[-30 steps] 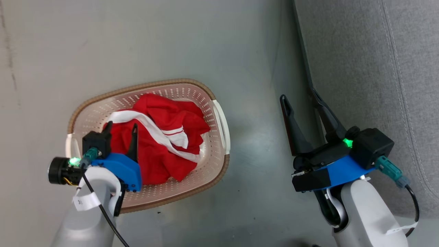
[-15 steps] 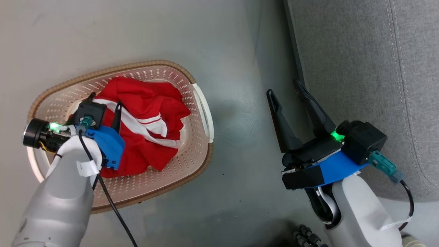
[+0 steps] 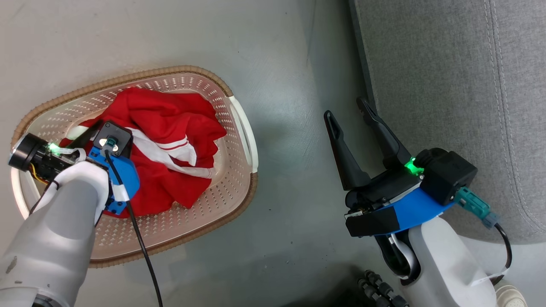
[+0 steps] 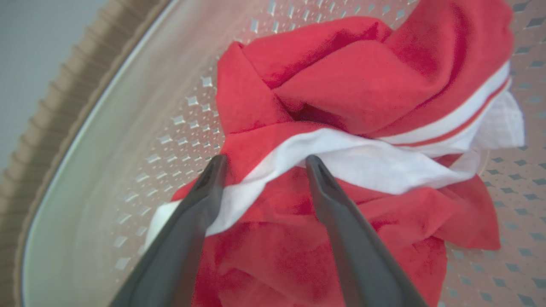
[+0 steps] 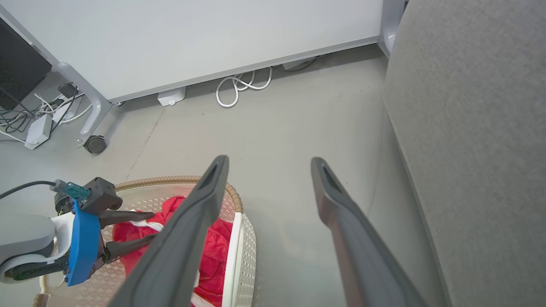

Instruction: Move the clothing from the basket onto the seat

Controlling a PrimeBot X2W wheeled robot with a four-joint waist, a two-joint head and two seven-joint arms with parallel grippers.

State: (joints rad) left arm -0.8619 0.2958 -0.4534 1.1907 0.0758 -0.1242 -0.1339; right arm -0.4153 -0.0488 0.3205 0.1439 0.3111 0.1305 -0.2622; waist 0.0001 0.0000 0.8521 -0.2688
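Inside the cream basket point(image 3: 179, 70) on the grey floor point(image 3: 277, 42), the red clothing point(image 3: 170, 140) lies crumpled. My left gripper point(image 4: 265, 161) reaches into it, fingers spread apart, tips at its white stripe, grasping nothing. My right gripper point(image 3: 345, 108) hangs spread and empty beside the grey seat point(image 3: 448, 85).

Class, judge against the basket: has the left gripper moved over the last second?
Yes. The left gripper has gone further inside the basket rim, lowering onto the red clothing.

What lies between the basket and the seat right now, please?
Bare grey floor, as the head view shows, with the open right gripper over it.
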